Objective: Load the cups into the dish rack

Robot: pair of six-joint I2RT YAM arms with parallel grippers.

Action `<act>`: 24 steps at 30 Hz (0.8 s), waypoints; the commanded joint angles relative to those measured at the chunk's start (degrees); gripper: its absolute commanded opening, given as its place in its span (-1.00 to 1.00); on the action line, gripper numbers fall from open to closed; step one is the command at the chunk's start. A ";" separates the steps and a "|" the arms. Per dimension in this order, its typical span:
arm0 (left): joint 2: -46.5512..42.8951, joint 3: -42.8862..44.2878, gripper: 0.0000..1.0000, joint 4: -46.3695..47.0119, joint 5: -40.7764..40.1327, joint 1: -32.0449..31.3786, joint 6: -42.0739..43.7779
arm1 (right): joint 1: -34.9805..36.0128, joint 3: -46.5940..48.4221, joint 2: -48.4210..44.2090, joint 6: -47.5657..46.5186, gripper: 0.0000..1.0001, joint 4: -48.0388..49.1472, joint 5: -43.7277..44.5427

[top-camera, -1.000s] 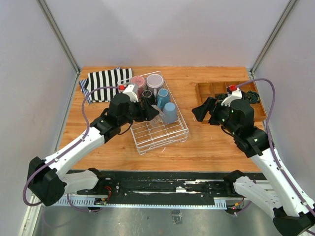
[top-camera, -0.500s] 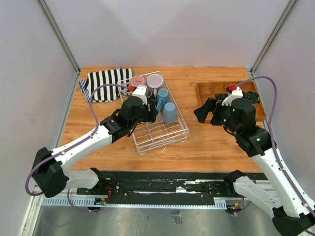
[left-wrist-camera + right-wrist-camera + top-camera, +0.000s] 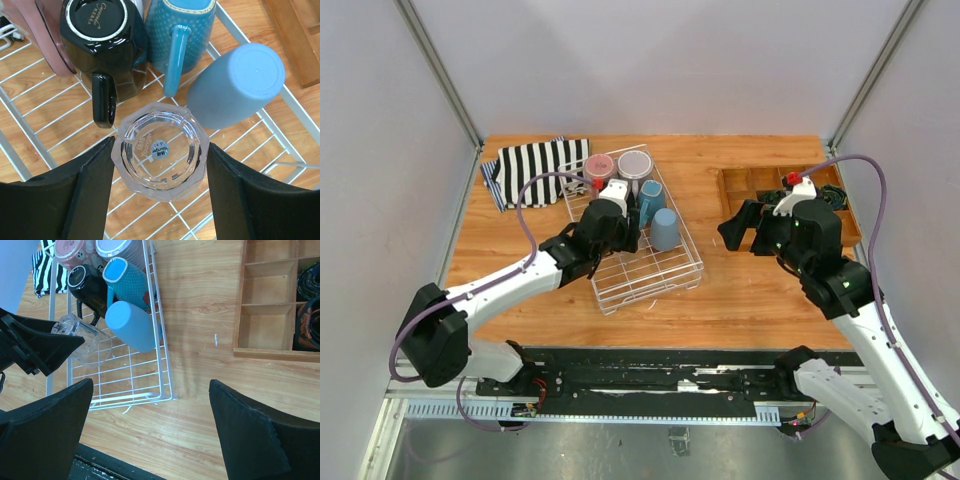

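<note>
The white wire dish rack (image 3: pixel 650 285) sits mid-table. Standing in its far end are a pink mug (image 3: pixel 599 166), a grey-lilac cup (image 3: pixel 634 163), a dark mug (image 3: pixel 102 45), a blue-grey mug (image 3: pixel 180 35) and a light blue tumbler (image 3: pixel 235 85). My left gripper (image 3: pixel 160 150) is shut on the clear glass (image 3: pixel 160 152), held bottom-up over the rack floor just in front of the dark mug and the tumbler. The glass also shows in the right wrist view (image 3: pixel 82 342). My right gripper (image 3: pixel 151 385) is open and empty, above bare table to the right of the rack.
A black-and-white striped cloth (image 3: pixel 535 165) lies at the back left beside the rack. A brown wooden compartment tray (image 3: pixel 775 190) with dark items in it stands at the back right. The rack's near half (image 3: pixel 125 380) holds no cups.
My left gripper has lowered the clear glass toward the rack floor. The right arm has barely moved.
</note>
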 commanded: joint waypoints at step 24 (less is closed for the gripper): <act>7.46 4.18 0.51 5.12 -4.35 -2.03 2.55 | -3.24 2.20 0.20 -2.54 0.97 -1.33 -0.98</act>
